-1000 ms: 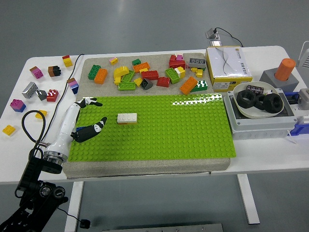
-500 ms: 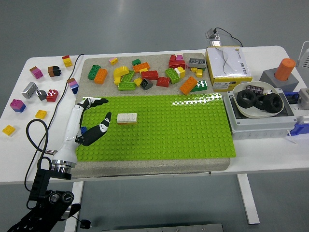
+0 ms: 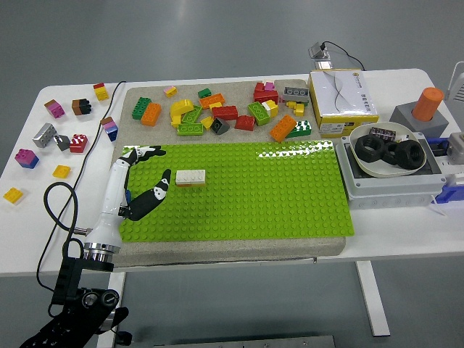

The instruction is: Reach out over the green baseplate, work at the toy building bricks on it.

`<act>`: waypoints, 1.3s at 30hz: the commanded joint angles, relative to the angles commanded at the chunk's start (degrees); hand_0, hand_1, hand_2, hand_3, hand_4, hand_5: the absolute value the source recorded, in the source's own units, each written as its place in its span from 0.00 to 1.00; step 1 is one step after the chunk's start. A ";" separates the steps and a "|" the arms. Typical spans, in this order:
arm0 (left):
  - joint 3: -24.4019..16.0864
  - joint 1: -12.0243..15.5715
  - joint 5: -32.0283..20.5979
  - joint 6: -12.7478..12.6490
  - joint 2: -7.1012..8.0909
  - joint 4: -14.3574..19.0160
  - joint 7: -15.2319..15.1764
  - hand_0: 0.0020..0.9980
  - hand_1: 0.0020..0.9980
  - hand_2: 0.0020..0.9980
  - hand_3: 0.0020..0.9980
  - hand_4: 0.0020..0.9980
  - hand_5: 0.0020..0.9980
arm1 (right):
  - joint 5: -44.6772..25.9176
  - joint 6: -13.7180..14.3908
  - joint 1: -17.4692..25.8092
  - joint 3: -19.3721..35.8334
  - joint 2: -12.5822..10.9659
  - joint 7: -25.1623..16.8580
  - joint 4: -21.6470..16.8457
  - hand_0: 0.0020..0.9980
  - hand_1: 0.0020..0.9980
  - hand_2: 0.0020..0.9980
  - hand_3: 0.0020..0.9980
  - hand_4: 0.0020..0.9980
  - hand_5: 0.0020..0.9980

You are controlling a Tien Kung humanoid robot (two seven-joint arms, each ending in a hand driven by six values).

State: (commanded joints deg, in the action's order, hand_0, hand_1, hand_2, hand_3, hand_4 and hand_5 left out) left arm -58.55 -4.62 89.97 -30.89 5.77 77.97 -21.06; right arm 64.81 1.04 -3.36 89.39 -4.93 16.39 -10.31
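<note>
A white brick on a tan one [image 3: 190,177] stands on the left part of the green baseplate [image 3: 261,196]. My left hand [image 3: 148,174] hovers over the plate's left edge, its fingers spread and holding nothing. Its thumb [image 3: 154,192] points toward the white brick, a short gap away, and its other fingers [image 3: 145,153] lie along the plate's far left corner. The white forearm [image 3: 110,206] rises from the lower left. My right arm does not show.
Several loose bricks [image 3: 225,112] lie on the beige mat behind the plate. More bricks [image 3: 54,134] are scattered at the table's left. A yellow box [image 3: 341,101], a bowl of black toy tyres on a grey case, and an orange cylinder [image 3: 428,104] stand at the right.
My left hand has moved right and farther over the baseplate, closing the gap to the white brick. The brick has not moved.
</note>
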 joint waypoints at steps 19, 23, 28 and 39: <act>0.31 -0.03 -1.06 -0.28 -0.03 -0.12 -0.67 0.76 0.75 0.74 0.62 0.60 0.01 | 2.89 -4.78 0.13 2.54 0.17 10.12 0.00 0.64 0.63 0.67 0.81 0.84 1.00; 0.15 0.03 -0.98 -0.40 0.06 -0.09 -0.68 0.76 0.75 0.74 0.62 0.60 0.01 | 3.53 -4.45 0.13 2.49 0.29 9.61 0.00 0.64 0.63 0.67 0.81 0.84 1.00; 0.23 -0.06 -0.89 -0.39 0.10 -0.13 -0.62 0.76 0.75 0.74 0.61 0.60 0.00 | 4.47 -3.81 0.07 2.41 0.36 8.52 0.00 0.64 0.63 0.66 0.81 0.84 1.00; 0.15 -0.28 -0.61 -0.13 0.25 -0.35 -0.41 0.77 0.75 0.74 0.60 0.59 0.00 | 6.69 -2.74 -0.33 3.09 0.44 6.87 0.00 0.64 0.63 0.66 0.82 0.84 1.00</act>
State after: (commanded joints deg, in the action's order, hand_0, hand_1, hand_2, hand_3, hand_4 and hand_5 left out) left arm -58.40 -4.90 89.36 -31.02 6.03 77.61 -21.47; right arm 71.50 -1.70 -3.69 92.47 -4.49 23.25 -10.31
